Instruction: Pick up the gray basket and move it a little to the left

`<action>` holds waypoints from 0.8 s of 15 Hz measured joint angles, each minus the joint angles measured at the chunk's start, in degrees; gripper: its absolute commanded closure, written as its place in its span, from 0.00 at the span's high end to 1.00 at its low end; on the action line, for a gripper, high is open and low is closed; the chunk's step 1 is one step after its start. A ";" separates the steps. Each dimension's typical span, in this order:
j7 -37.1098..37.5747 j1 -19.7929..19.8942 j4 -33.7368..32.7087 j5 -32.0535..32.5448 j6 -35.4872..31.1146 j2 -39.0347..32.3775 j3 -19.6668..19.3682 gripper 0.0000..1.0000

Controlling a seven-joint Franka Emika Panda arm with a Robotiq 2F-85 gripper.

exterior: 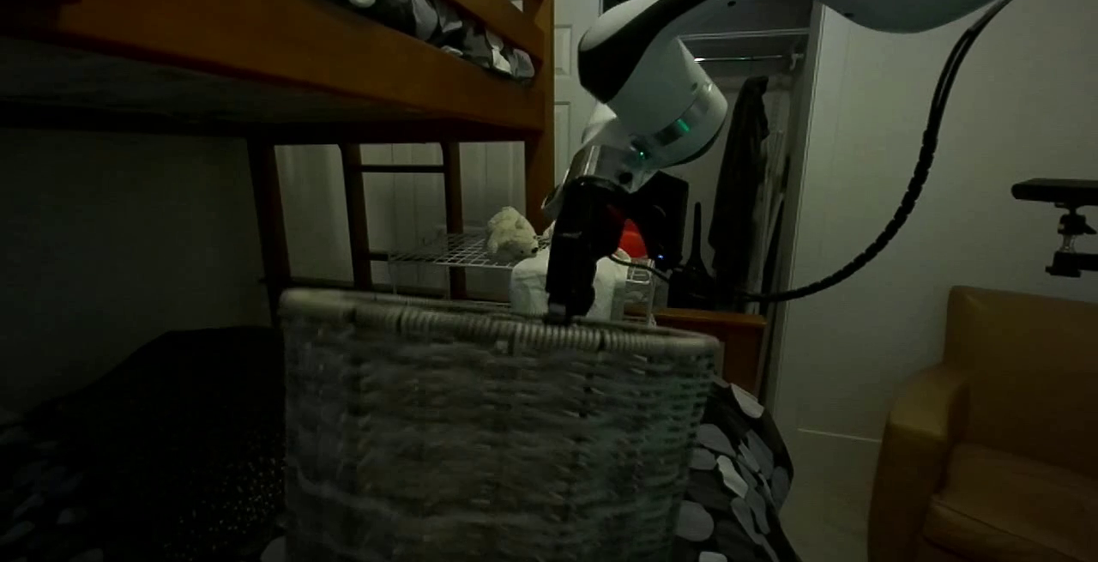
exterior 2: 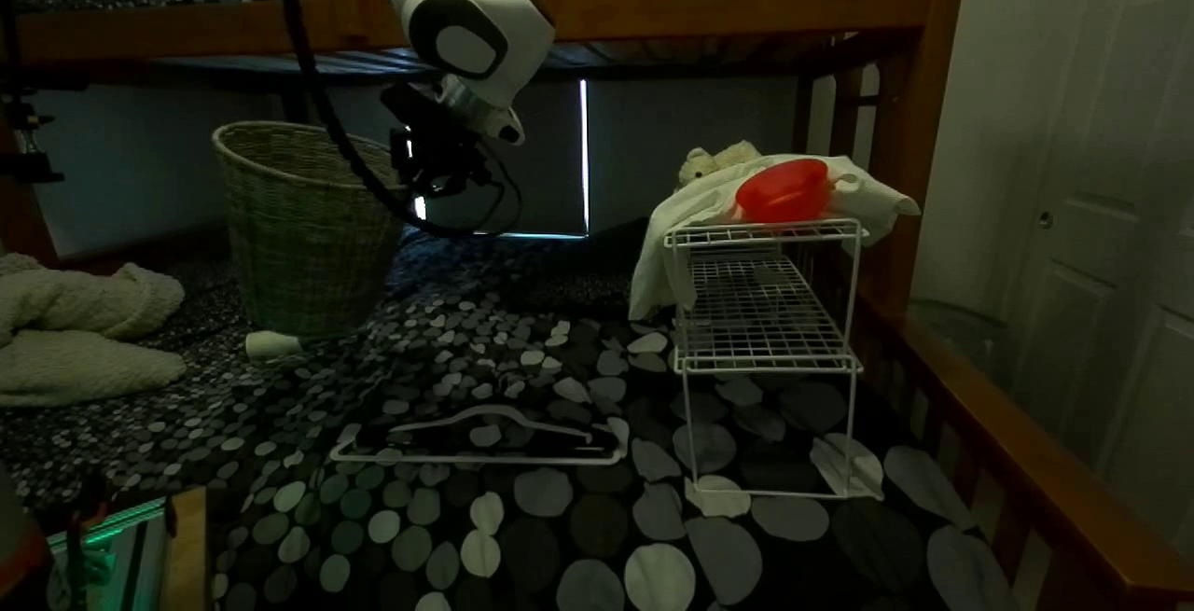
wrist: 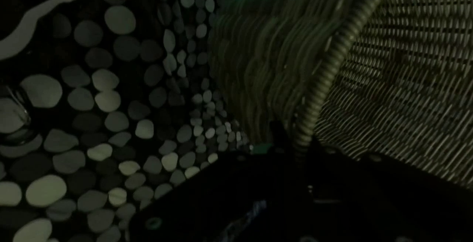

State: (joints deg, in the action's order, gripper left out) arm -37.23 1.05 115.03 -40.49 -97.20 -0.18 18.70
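The gray basket is a large woven wicker bucket with a thick braided rim. It shows in both exterior views (exterior: pixel 497 433) (exterior 2: pixel 308 247) and in the wrist view (wrist: pixel 281 46). My gripper (exterior: pixel 568 309) is shut on its rim, one finger outside and one inside, as the wrist view (wrist: pixel 295 135) shows. In an exterior view the gripper (exterior 2: pixel 410 177) is at the basket's right side, its fingertips hidden. The basket is slightly tilted, and its weave is blurred in an exterior view. I cannot tell whether its bottom touches the bed.
A white wire rack (exterior 2: pixel 770 364) holds a white cloth (exterior 2: pixel 667 256), a red item (exterior 2: pixel 784 191) and a plush bear (exterior 2: pixel 714 163). A white hanger (exterior 2: pixel 480 460), a white roll (exterior 2: pixel 272 345) and a fleece (exterior 2: pixel 84 378) lie on the dotted bed. The upper bunk (exterior: pixel 343 47) hangs above.
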 measured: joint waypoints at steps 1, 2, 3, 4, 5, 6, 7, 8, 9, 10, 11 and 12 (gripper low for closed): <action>2.49 -2.20 -0.17 3.01 -0.98 -1.37 -0.09 0.03; 5.24 -4.42 -0.49 6.03 -2.61 -2.94 -0.09 0.03; 8.10 -6.61 -0.98 9.11 -4.40 -4.65 -0.07 0.03; 10.80 -8.56 -1.65 11.78 -5.91 -6.35 -0.06 0.03; 13.00 -10.28 -2.55 14.14 -7.15 -7.98 -0.04 0.03; 14.64 -11.75 -3.60 15.83 -7.97 -9.44 -0.02 0.03; 15.69 -12.92 -4.68 16.77 -8.43 -10.66 0.01 0.03; 16.25 -13.86 -5.88 17.13 -8.51 -11.65 0.03 0.03; 16.41 -14.54 -7.06 17.14 -8.51 -12.36 0.12 0.03; 16.43 -15.01 -8.20 17.07 -8.51 -12.81 0.23 0.03; 16.43 -15.31 -9.29 16.89 -8.53 -13.06 0.35 0.03; 16.33 -15.46 -10.20 16.75 -8.53 -13.12 0.53 0.03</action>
State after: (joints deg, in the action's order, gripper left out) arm -20.90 -14.41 104.83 -23.74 -105.73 -13.30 19.23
